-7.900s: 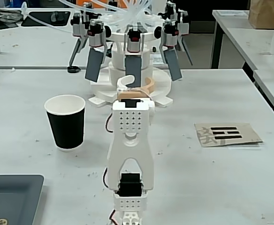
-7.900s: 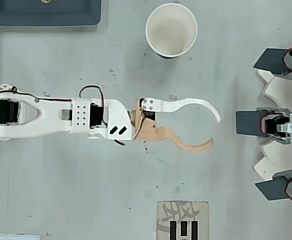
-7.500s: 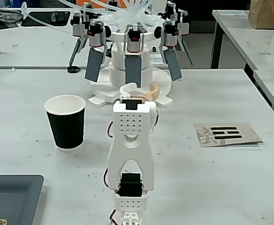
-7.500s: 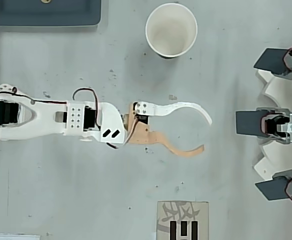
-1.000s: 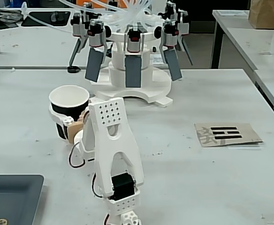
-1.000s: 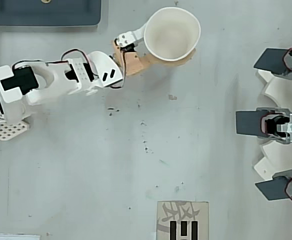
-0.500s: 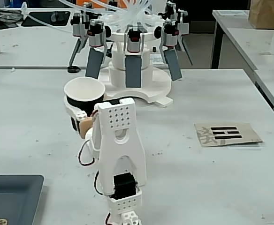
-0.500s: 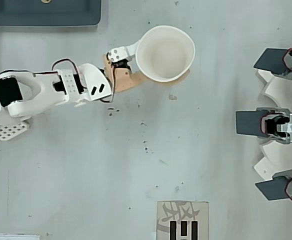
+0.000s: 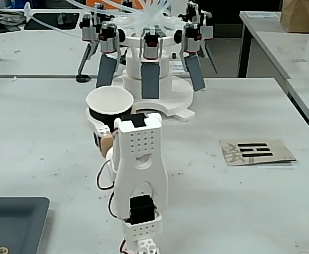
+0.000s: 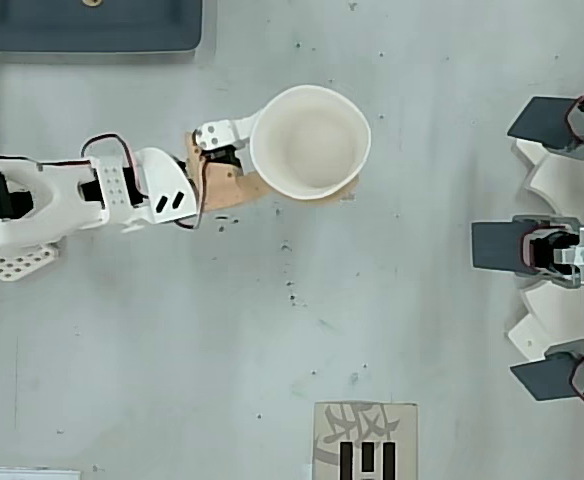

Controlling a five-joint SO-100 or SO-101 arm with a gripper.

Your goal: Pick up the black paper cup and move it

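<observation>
The black paper cup [image 9: 102, 117] stands upright left of centre in the fixed view, black wall below a white rim. In the overhead view the black paper cup [image 10: 310, 143] shows mostly its white inside. My gripper [image 10: 294, 156] is shut on the cup: the white finger [image 10: 227, 131] lies against one side and the tan finger [image 10: 230, 187] runs along the other, under the rim. In the fixed view my gripper [image 9: 110, 125] is partly hidden behind the white arm [image 9: 140, 159]. Whether the cup's base touches the table cannot be told.
A white device with several dark paddles [image 9: 150, 79] stands just behind the cup, at the right edge [image 10: 547, 245] in the overhead view. A card with black marks [image 9: 256, 151] lies on the table. A dark tray [image 9: 11, 222] sits by the arm's base.
</observation>
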